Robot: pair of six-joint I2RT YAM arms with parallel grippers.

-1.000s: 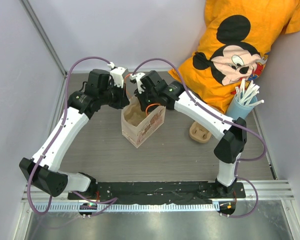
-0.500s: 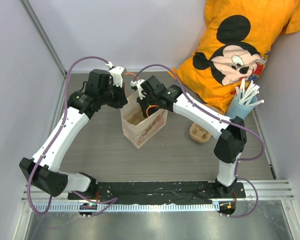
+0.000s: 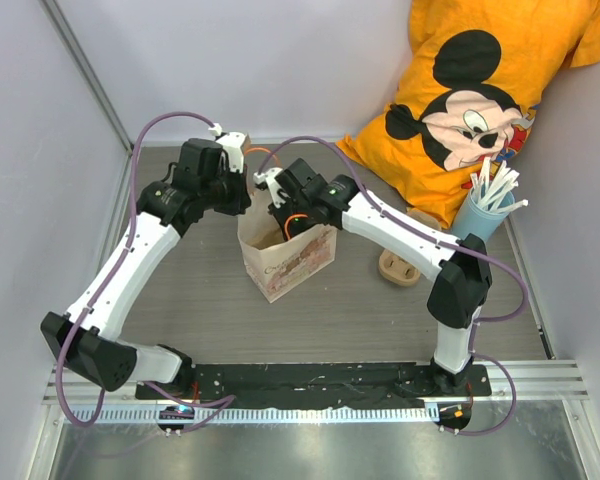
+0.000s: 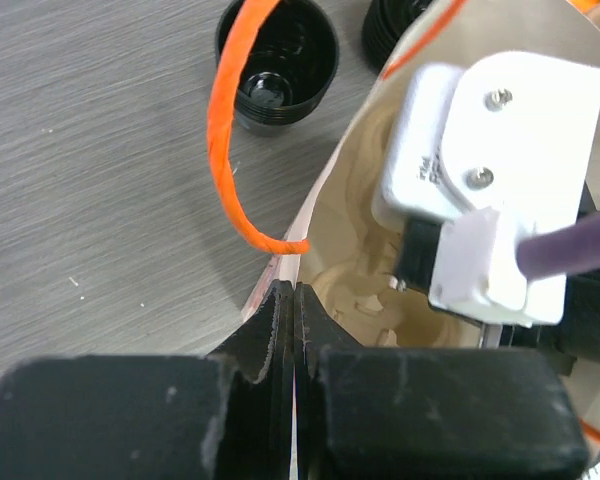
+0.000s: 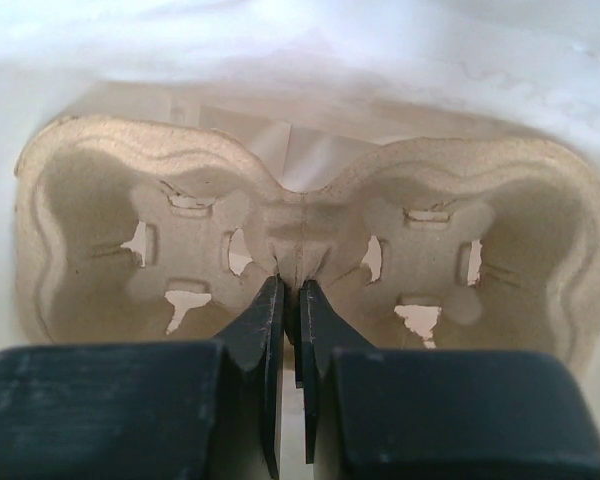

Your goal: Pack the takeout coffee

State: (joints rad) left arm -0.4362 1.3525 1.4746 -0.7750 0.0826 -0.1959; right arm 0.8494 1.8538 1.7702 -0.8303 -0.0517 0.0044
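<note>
The brown paper bag [image 3: 290, 262] stands mid-frame, its rim pinched in the closed left gripper [image 4: 288, 296]. Inside it, the right gripper [image 5: 290, 292] clamps the pulp carrier [image 5: 460, 230]. The black cup [image 4: 277, 60] sits on the surface [image 4: 100, 200], upper left in the left wrist view.

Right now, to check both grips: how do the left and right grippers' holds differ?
The left gripper pinches the thin rim of the brown paper bag; the right gripper clamps the centre ridge of the beige moulded pulp cup carrier. The left sits at the bag's mouth, the right reaches down inside it. Only the left is fully shut.
</note>
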